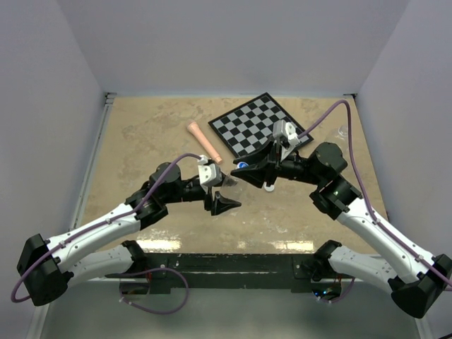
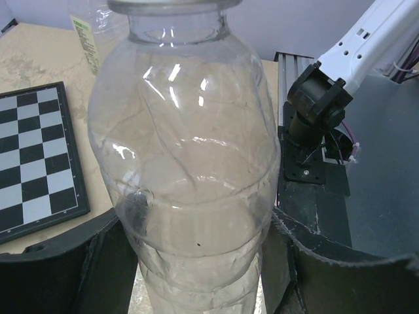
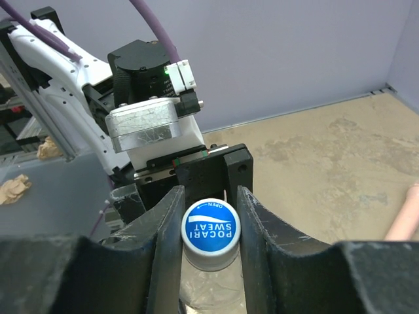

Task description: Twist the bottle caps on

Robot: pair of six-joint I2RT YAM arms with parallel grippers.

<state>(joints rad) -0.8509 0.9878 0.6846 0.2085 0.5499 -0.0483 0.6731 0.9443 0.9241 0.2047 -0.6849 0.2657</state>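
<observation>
Blue bottle cap (image 3: 211, 232): sitting pinched between the ribbed black fingers (image 3: 163, 229) of the right tool (image 1: 245, 169), both fingers pressing against its white rim, its round glossy top carrying white lettering. Hovering over the middle of the desk (image 1: 141, 141), with clear plastic showing just beneath it; not possible to tell whether it is threaded on or merely resting, the join being hidden behind the cap in the right wrist view.

Large bottle (image 2: 190, 163): being held by the left tool (image 1: 223, 200), narrowed onto the ridged, see-through body, a finger touching each side. Filling most of the left wrist view, running out of frame above and below. Almost vanishing from above, being lost between the two meeting tools.

White cap (image 1: 269, 188): lying as a small pale disc on the desk just beside the right tool, too small to show any detail.

Tiny bottle (image 1: 344, 131): showing only as a faint clear glint near the far right edge of the mottled beige, stone-like desk.

Lying further back: a flat black-and-white chessboard (image 1: 261, 125) and, just beside its left corner, a smooth tapered pink stick (image 1: 205, 141)
</observation>
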